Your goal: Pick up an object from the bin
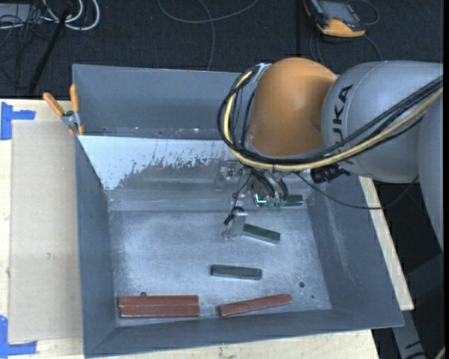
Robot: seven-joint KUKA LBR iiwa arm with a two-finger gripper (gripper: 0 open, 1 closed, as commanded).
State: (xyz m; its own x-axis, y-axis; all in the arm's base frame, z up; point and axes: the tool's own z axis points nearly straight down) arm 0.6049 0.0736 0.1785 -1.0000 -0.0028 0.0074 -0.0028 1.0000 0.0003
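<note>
Arm (299, 118) by grn bar (262, 235); browns (159, 306) apart.

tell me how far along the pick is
Done: the gripper is down in the bin, at the left end of a short dark green flat bar near the middle. In hand: nothing visibly lifted; that bar lies on the bin floor. Left: the grasp and the lift. A second dark green bar and two reddish-brown bars lie apart, nearer the front.

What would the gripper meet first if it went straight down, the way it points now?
Probably the left end of the upper dark green bar, which lies right beside the tip of the gripper. If it misses that, the bare bin floor. Depth is unclear from this view.
</note>
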